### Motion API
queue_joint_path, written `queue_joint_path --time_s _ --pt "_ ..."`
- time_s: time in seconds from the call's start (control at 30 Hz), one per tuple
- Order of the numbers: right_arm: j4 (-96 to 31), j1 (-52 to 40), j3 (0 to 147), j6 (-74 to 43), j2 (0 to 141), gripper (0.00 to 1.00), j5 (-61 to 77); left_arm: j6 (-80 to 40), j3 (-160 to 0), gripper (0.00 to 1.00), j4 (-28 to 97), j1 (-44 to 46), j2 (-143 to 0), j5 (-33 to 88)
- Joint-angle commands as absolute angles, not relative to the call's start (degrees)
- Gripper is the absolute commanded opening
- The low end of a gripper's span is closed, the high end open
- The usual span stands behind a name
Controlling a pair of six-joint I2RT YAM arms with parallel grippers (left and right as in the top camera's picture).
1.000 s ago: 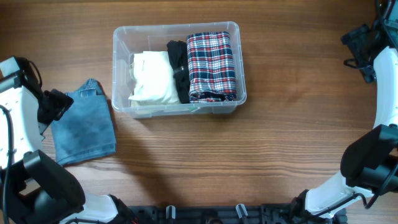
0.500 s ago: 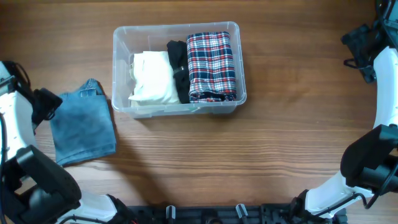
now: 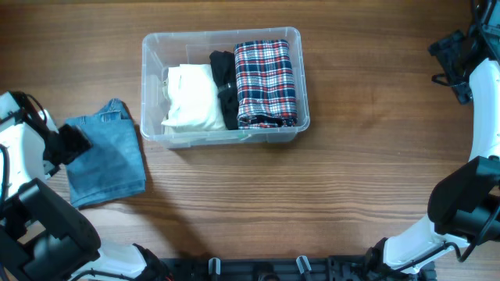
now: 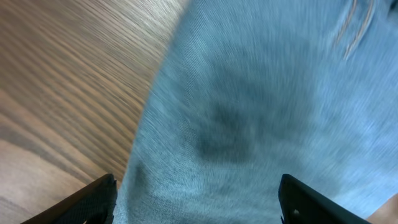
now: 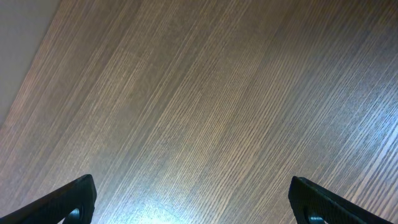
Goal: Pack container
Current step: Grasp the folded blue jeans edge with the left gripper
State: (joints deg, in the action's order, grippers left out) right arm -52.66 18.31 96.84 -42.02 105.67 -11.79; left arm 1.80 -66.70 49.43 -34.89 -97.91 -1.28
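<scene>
At the far left of the table [image 3: 367, 164], my left gripper [image 3: 76, 144] hangs over the left edge of the folded jeans [image 3: 109, 160]. Its fingers are spread wide and grip nothing; in the wrist view, blue denim fills the gap between them. The jeans lie flat on the wood, just beside the container [image 3: 148, 78] at its lower left corner. The container sits at the upper middle of the table. It holds three folded garments side by side: a white one [image 3: 191, 97], a black one [image 3: 225, 84], and a red plaid one [image 3: 266, 82] against its right wall. At the far right, my right gripper [image 3: 449, 51] is well apart from the container, fingers wide, with only wood grain beneath it.
</scene>
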Motion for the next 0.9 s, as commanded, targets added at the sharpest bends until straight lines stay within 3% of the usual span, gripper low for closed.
queue_joint_path --time_s 0.0,0.17,0.4,0.87 --pt "-52.53 18.09 96.6 -42.52 106.56 1.0 -11.49 9.26 -65.1 0.94 48.53 -34.98 -98.43 -0.45" --pt "-52.53 18.09 96.6 -42.54 106.56 1.0 -11.49 9.28 -65.1 0.93 46.96 -36.16 -98.43 -5.21" --pt "-52.53 18.09 96.6 -42.52 106.56 1.0 -11.49 9.23 -64.79 0.97 45.25 -37.91 -100.27 -4.05" --pt "-52.53 18.09 96.6 -42.52 106.56 1.0 -11.49 9.28 -64.77 0.95 43.68 -38.44 -107.26 2.13"
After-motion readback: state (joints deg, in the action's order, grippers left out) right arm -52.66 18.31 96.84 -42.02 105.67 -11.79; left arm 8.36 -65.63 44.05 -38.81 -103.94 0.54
